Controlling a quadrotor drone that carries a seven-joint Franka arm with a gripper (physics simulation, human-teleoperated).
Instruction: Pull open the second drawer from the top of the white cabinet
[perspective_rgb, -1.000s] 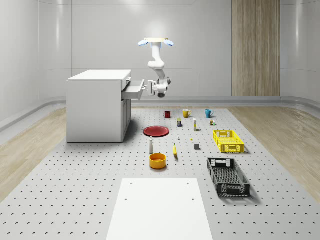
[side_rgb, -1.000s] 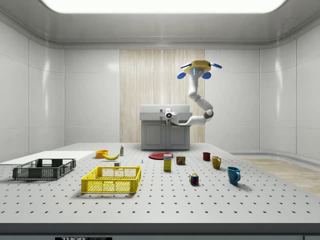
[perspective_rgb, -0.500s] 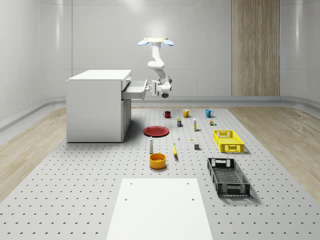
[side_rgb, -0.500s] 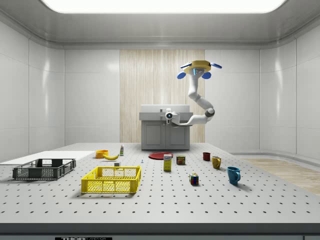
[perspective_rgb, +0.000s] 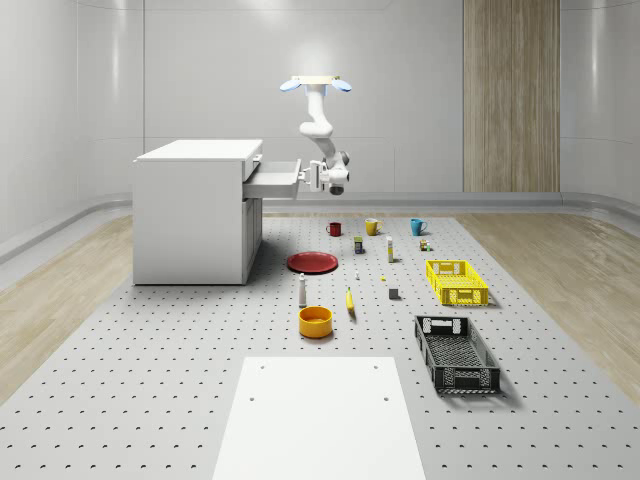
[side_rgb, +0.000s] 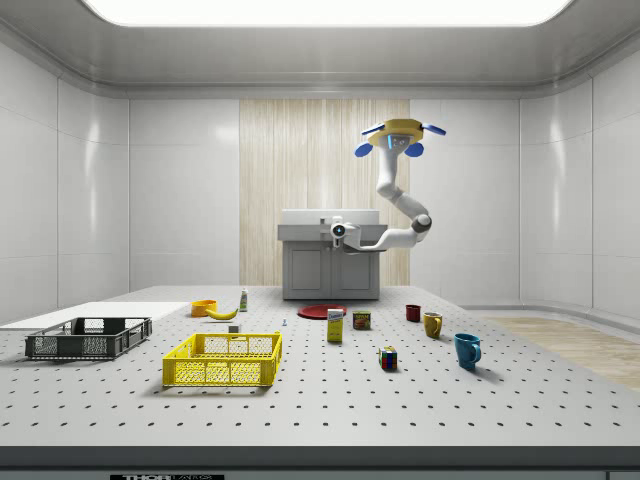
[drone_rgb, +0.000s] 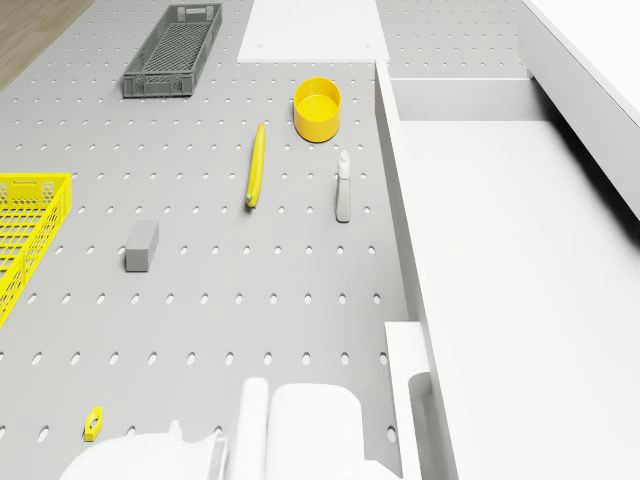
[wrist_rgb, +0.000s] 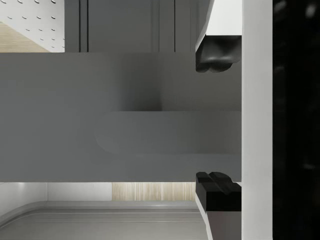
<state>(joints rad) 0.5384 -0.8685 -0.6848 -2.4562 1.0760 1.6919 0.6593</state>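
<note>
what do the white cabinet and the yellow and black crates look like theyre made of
White cabinet: smooth matte panels, like painted wood or laminate; the plain render leaves it open. Yellow lattice crate and black lattice crate: likely moulded plastic, judging by the uniform colour and gridded walls.

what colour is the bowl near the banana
Yellow-orange; the bowl beside the banana shows best in the drone view.

On the pegboard table (perspective_rgb: 150, 400) a red plate (perspective_rgb: 312, 262) lies centrally. An orange bowl (perspective_rgb: 315, 321) sits at its 6 o'clock, the yellow crate (perspective_rgb: 457, 282) at 3 o'clock, the black crate (perspective_rgb: 456, 353) at 4 o'clock, and three mugs (perspective_rgb: 372, 227) at 1 o'clock.
</note>
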